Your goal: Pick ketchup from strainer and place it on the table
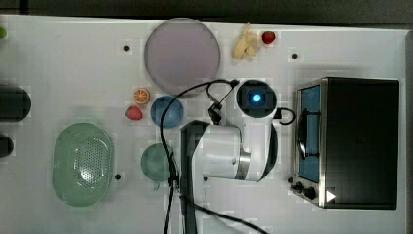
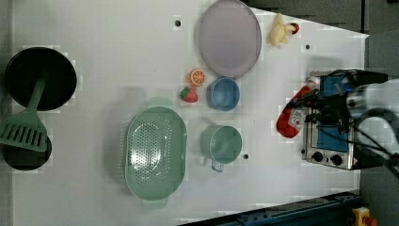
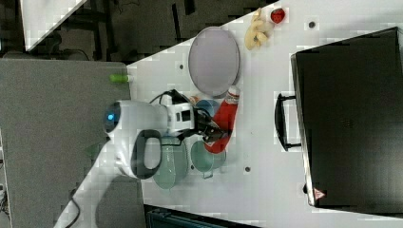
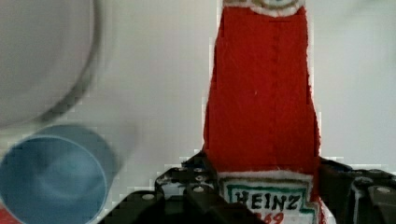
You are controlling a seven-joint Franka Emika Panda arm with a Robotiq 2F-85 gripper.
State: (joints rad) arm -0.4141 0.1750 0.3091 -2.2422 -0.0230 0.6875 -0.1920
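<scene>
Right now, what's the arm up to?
The gripper is shut on the ketchup and holds it in the air, above the table near the blue cup and the green cup. The strainer has nothing in it, so the pick is done. The bottle has not yet been set down on the table.

1. The ketchup (image 4: 261, 93) is red, with a white label lettered in dark green.
2. The strainer (image 2: 155, 150) is pale green, dotted with small holes.
3. The table (image 2: 94, 28) is white.
4. One cup (image 2: 224, 93) is blue, another cup (image 2: 221, 143) green.
5. The plate (image 2: 229, 37) is pale lilac-grey.
6. The gripper (image 3: 209, 128) is black.
</scene>
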